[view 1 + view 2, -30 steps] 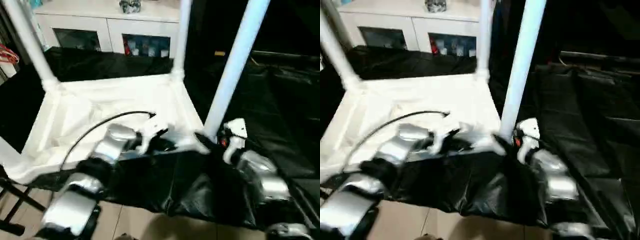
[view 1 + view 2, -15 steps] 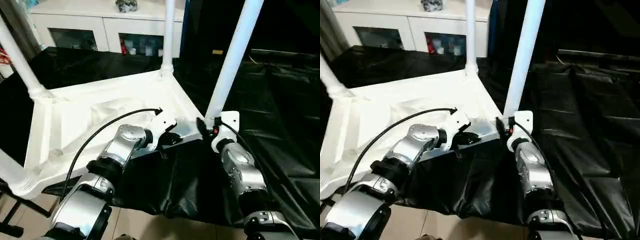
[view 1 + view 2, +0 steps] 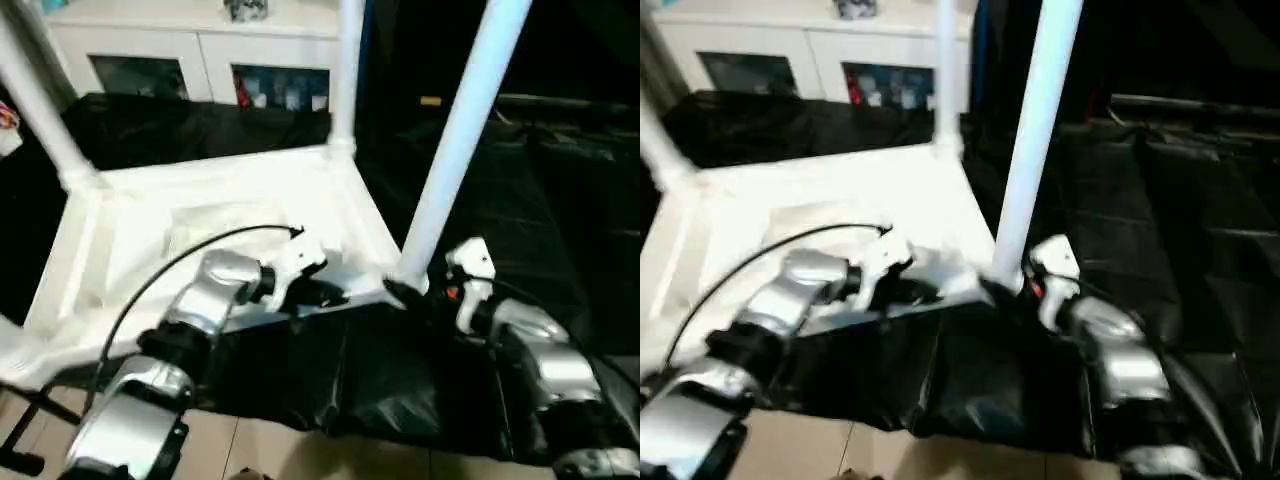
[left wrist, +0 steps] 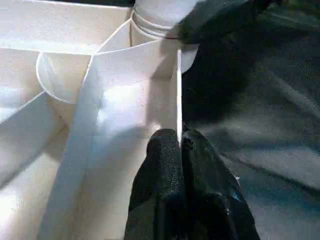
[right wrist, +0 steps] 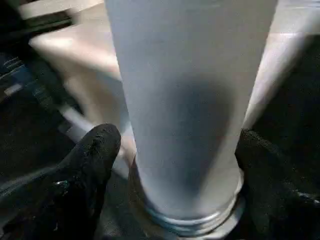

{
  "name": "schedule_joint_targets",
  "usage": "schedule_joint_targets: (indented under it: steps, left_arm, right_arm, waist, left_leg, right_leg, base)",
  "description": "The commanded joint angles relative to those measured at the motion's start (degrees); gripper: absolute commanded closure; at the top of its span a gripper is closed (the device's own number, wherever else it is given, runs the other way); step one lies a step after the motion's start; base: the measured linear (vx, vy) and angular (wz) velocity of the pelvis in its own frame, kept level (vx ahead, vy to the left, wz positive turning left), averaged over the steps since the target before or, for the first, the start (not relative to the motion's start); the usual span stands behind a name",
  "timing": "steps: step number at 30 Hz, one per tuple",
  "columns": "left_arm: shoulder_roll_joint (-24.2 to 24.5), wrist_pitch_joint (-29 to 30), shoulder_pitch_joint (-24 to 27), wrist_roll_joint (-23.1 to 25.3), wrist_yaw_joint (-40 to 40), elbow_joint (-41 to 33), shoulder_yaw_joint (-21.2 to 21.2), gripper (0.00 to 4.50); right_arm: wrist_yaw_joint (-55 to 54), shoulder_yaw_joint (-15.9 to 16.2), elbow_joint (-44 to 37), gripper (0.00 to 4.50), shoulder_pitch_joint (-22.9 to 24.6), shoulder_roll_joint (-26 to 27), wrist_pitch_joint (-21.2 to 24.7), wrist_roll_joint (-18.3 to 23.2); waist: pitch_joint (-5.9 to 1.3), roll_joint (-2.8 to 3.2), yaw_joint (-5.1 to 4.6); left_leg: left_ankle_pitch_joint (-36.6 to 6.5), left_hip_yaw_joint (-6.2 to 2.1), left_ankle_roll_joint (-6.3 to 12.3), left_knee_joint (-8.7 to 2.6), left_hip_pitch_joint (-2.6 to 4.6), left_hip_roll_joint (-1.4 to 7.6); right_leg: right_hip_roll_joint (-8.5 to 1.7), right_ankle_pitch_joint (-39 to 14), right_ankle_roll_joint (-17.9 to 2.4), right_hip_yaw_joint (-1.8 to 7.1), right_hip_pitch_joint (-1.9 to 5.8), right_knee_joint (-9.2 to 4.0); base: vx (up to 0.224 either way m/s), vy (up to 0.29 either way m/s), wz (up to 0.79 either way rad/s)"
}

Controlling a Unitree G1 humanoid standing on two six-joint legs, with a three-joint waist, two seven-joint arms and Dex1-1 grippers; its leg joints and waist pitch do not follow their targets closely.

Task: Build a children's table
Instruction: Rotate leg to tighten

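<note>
At centre frame the right gripper [image 5: 175, 165] has spread apart around the seated leg [image 3: 455, 150], releasing it, while the left gripper [image 4: 180, 150] stays clamped on the upturned children's table [image 3: 210, 215] rim.

A white cabinet [image 3: 200, 45] stands against the far side of the room, its glass doors [image 3: 283, 88] showing a jumble of small coloured items on the shelf behind them (too blurred to make out), and something small and shiny [image 3: 247, 9] sits on its top. The tabletop is draped in a crinkled black cloth [image 3: 560, 200] that hangs in folds over the near edge, and the space beyond it on the right is dark. Below that edge a strip of pale tiled floor [image 3: 280, 450] shows, with a black frame leg [image 3: 25, 425] at the left.
</note>
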Motion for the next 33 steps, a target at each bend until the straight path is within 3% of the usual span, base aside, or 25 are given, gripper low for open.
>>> schedule_joint_targets:
  steps: [1,3,9,16,21,23,27,30,31,32,33]
  left_arm:
    - [0.0,-1.51,-1.3,-1.07,-1.83,-1.85,-0.74,4.5]
    - [0.62,-1.53,-1.35,-1.01,-2.52,-1.65,-0.66,4.5]
    - [1.6,-0.52,-1.4,-1.48,-4.29,-2.11,-0.63,4.5]
    - [1.78,-0.67,-1.18,-1.77,-4.44,-2.18,-0.71,4.5]
    - [0.13,-0.86,-1.0,-1.75,-0.69,-2.07,0.24,4.5]
    - [-1.5,-1.25,-1.53,-1.29,2.6,-1.05,0.5,4.5]
    - [-4.79,-1.43,-2.74,-0.21,9.23,1.16,0.91,4.5]
    - [-8.26,-0.05,-3.58,0.0,14.39,1.88,1.36,4.5]
    - [-9.62,0.46,-3.82,0.17,16.1,2.11,1.32,4.5]
    - [-9.93,0.56,-3.88,0.22,16.5,2.17,1.29,4.5]
    - [-11.71,0.97,-3.99,0.71,18.5,2.41,0.85,4.5]
  right_arm:
    - [6.9,4.24,-1.23,1.06,0.15,-0.48,1.3,1.09]
    - [9.02,4.78,-1.06,1.39,-0.32,-1.56,1.4,0.97]
    - [13.91,6.61,0.07,1.79,-1.73,-3.54,1.57,0.04]
    - [14.24,6.94,0.0,1.87,-2.42,-2.24,1.47,0.54]
    - [9.69,6.21,-2.1,1.87,0.07,0.29,1.2,0.79]
    - [3.58,5.01,-1.86,1.88,1.26,3.01,-0.06,-0.33]
    - [-7.47,2.89,0.71,1.88,1.79,7.58,-1.93,-2.63]
    - [-17.94,0.76,3.5,1.88,0.9,12.05,-2.28,-4.07]
    - [-21.9,-0.13,4.4,1.88,0.29,14.08,-2.3,-4.29]
    - [-22.83,-0.34,4.6,1.88,0.13,14.56,-2.29,-4.33]
    - [-29.38,-1.89,6.13,1.88,-1.21,17.68,-2.04,-4.93]
  waist:
    - [-3.11,-0.46,0.25]
    - [-3.25,-0.57,0.51]
    - [-3.27,-0.72,0.84]
    - [-3.36,-0.92,1.19]
    - [-3.3,-1.18,1.17]
    - [-3.1,-1.07,1.11]
    - [-2.86,-1.11,0.3]
    - [-2.84,-1.05,-0.17]
    - [-2.9,-0.36,-0.13]
    - [-2.91,-0.73,-0.38]
    - [-3.05,-0.14,-0.25]
  left_leg:
    - [-12.51,-1.45,4.56,-3.53,0.75,3.78]
    - [-11.42,-1.4,4.7,-3.37,0.76,3.77]
    - [-10.25,-1.38,5.07,-3.24,0.7,3.73]
    - [-9.3,-1.41,5.21,-3.17,0.71,3.75]
    - [-9.46,-1.37,4.99,-3.22,0.75,3.73]
    - [-10.66,-1.4,4.24,-3.38,0.8,3.81]
    - [-15.97,-1.85,0.88,-4.05,1.25,3.64]
    - [-17.26,-1.98,0.04,-4.28,1.26,3.63]
    - [-17.22,-1.98,-0.18,-4.2,1.4,3.6]
    - [-16.97,-1.89,-0.31,-4.24,1.29,3.58]
    - [-16.12,-1.94,-0.44,-4.22,1.35,3.55]
  right_leg:
    - [-3.86,-9.38,-14.47,2.56,2.38,-3.95]
    - [-3.96,-7.16,-15.14,2.55,2.33,-3.67]
    - [-4.02,-6.75,-15.68,2.44,2.38,-3.5]
    - [-4.07,-6.02,-15.72,2.42,2.41,-3.31]
    - [-4.09,-7.58,-15.03,2.47,2.31,-3.46]
    - [-4.21,-9.72,-14.44,2.61,2.07,-3.78]
    - [-4.26,-17.77,-11.97,2.68,1.82,-4.73]
    - [-4.3,-18.57,-11.41,2.74,1.67,-4.88]
    - [-4.27,-17.92,-11.47,2.82,1.56,-4.8]
    - [-4.13,-16.36,-11.59,2.91,1.52,-4.82]
    - [-4.14,-14.52,-11.82,2.92,1.56,-4.58]
  base:
    - [0.0,0.0,0.0]
    - [0.0,0.0,0.0]
    - [0.0,0.0,0.0]
    - [0.0,0.0,0.0]
    - [0.0,0.0,0.0]
    - [0.0,0.0,0.0]
    - [0.0,0.0,0.0]
    - [0.0,0.0,0.0]
    - [0.0,0.0,0.0]
    - [0.0,0.0,0.0]
    - [0.0,0.0,0.0]
